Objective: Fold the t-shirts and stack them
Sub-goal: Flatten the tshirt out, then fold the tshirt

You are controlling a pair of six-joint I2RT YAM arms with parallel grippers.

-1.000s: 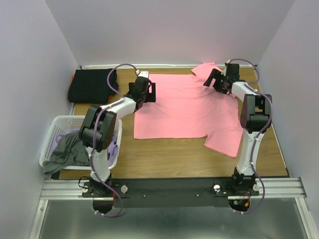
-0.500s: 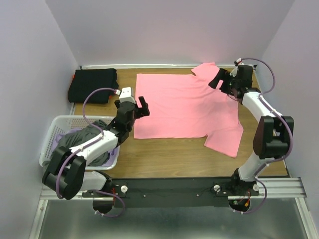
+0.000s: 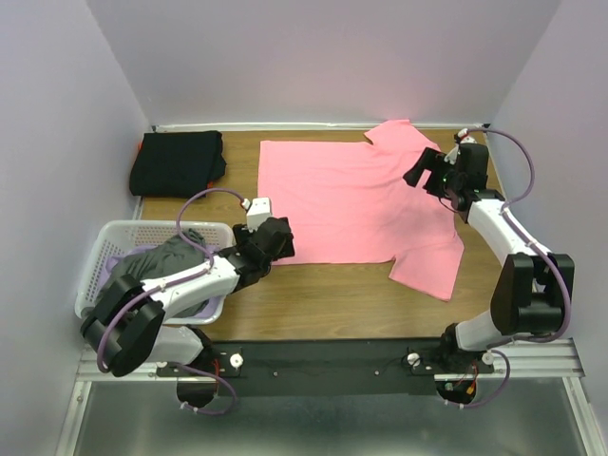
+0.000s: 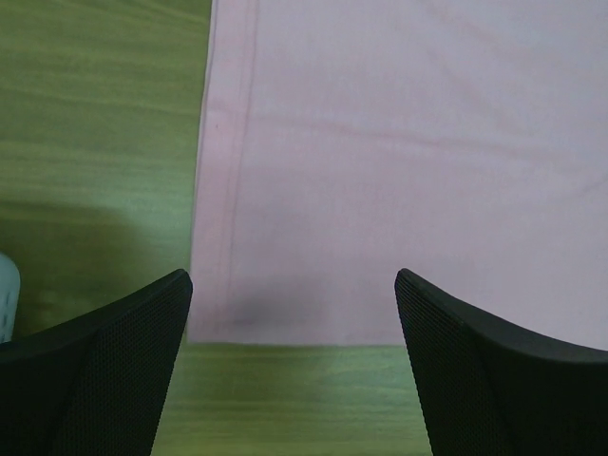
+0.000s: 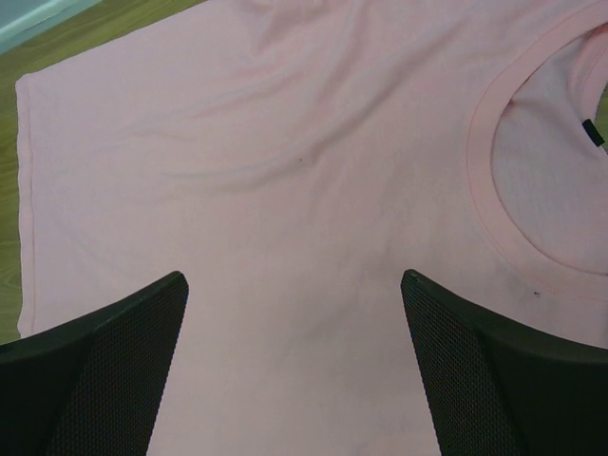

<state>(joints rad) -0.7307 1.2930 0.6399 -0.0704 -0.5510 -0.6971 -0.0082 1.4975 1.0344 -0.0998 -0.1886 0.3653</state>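
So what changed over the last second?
The left tool pulled back from the far left corner of the pink t-shirt to its near left corner; the right tool drifted slightly nearer and rightward. Both open, gripping nothing. Shirt, black t-shirt and basket unmoved.

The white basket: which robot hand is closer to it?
Left. The left hand hovers beside the basket, over the pink t-shirt's near corner; the right hand is far across the table, by the collar.

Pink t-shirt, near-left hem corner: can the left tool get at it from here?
Probably yes. The left tool hangs open right above that corner of the pink t-shirt, which lies flat on the table with nothing covering it.
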